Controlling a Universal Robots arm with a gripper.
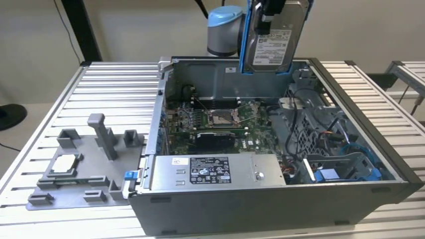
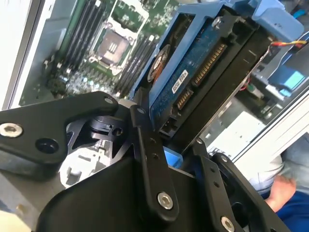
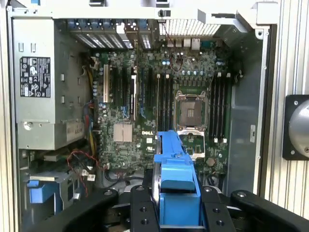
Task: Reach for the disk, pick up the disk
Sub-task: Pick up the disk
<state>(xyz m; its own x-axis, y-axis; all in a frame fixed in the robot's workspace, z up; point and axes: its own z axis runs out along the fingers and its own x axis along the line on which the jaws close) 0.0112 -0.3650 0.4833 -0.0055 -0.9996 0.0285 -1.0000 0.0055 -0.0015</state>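
Grey fixture plate [image 1: 73, 169] on slatted table [image 1: 113, 89], beside open computer case [image 1: 279, 199] at exterior view's left. Disk [image 1: 272, 45] raised above case, label visible. Gripper [image 2: 181, 145] clamped on disk [image 2: 193, 82]; second wrist view shows connector edge, first wrist view shows blue bracket [image 3: 176, 179] over motherboard [image 3: 159, 111].

Black gripper [image 2: 181, 145] links, silver screws; grey-blue arm joint [image 1: 224, 30]

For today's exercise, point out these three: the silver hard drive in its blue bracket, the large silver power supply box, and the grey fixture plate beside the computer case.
Silver hard drive in blue plastic bracket [image 1: 273, 47]: exterior view, on its white label.
Large silver power supply box [image 1: 212, 171]: exterior view, on its black-and-white label.
Grey fixture plate [image 1: 93, 172]: exterior view, on its flat base.
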